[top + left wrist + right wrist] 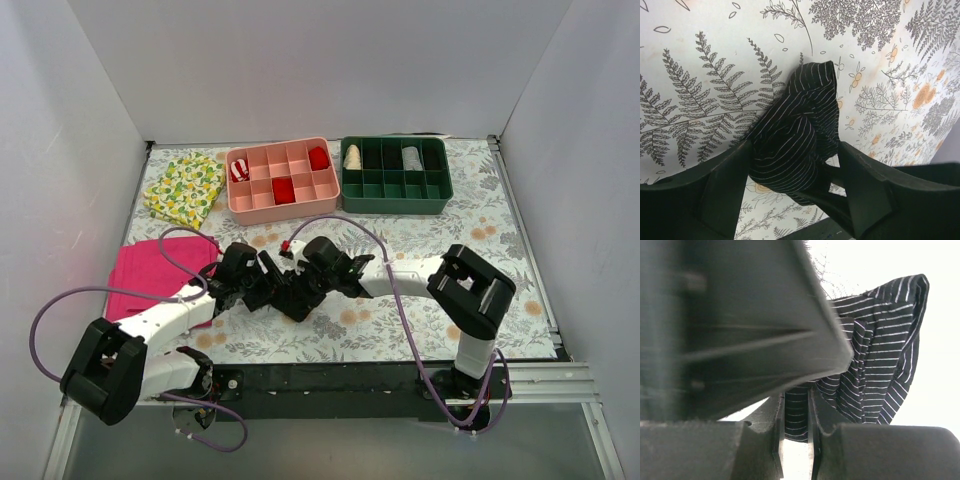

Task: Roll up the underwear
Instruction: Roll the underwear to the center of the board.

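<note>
The underwear (298, 302) is a black garment with thin white stripes, bunched into a loose roll on the floral table cover, between the two grippers at the near middle. In the left wrist view the roll (795, 125) sits between my left gripper's (795, 185) spread fingers (725, 190). It leans on the left finger and stays apart from the right one, so this gripper is open. My right gripper (796, 415) is shut on a fold of the striped fabric (880, 350), with a dark blurred finger of the other gripper crossing above it. From above, the left gripper (272, 285) and right gripper (303, 285) nearly touch.
A pink divided tray (283, 205) and a green divided tray (395, 205) stand at the back, some cells holding rolled items. A folded magenta cloth (150, 275) lies left, and a lemon-print cloth (185, 188) lies behind it. Purple cables loop by both arms.
</note>
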{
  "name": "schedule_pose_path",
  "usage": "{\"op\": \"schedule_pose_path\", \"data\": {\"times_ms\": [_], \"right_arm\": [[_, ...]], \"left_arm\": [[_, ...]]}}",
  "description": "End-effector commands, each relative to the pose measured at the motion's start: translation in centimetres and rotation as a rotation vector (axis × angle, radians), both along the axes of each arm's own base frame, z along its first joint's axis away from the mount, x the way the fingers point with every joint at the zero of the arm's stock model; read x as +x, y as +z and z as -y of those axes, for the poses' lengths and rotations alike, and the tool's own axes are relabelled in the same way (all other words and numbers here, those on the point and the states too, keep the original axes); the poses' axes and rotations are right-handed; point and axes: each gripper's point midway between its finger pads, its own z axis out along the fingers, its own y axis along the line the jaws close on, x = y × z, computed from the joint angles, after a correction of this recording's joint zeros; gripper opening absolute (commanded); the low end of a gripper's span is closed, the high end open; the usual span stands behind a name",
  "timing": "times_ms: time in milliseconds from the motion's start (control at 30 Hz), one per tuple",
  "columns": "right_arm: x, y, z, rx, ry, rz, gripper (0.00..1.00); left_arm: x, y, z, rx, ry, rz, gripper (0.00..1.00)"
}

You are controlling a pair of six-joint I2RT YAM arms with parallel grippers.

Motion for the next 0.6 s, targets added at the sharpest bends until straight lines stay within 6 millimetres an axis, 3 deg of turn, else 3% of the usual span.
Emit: {"op": "schedule_pose_path", "data": {"times_ms": [0,233,567], "right_arm": [[-4.7,-4.4,3.6,-0.104,0.019,-0.318,0.08],[-3.0,-3.9,3.6,-0.017,-0.05,-0.429,0.08],[-1.4,-3.9,4.7,0.07,-0.166,-0.598,0.09]], "left_arm": [[-0.4,0.5,-0.6,-0.015,0.037,0.019,0.7],[-0.3,1.6,-1.5,-0.018,0.083,0.072,0.72],[-1.5,0.9,-1.8,-0.033,0.053,0.094,0.71]]}}
